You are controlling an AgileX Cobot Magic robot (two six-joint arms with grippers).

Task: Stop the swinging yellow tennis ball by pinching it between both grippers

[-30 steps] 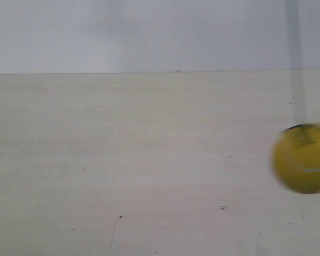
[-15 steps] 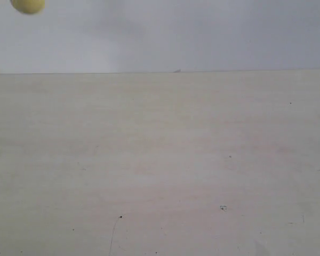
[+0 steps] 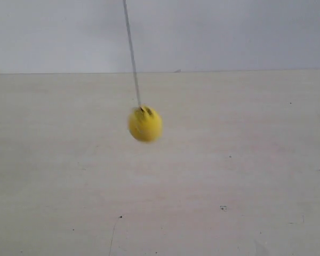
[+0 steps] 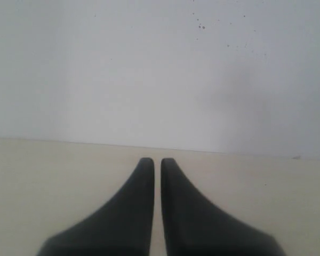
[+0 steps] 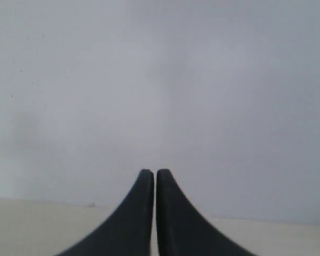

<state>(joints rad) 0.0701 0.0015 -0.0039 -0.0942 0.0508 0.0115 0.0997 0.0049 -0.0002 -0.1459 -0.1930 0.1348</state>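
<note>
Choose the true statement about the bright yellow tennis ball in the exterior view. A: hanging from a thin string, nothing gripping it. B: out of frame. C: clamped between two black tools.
A: the bright yellow tennis ball dangles from a thin grey string, with nothing touching it.

The right gripper [image 5: 154, 175] shows its two black fingers [image 5: 141, 205] rising from the lower middle of the frame, tips nearly together with only a thin slit between, against a plain grey-white wall [image 5: 160, 80], a pale cream surface [image 5: 32, 226] along the lower edge.
</note>
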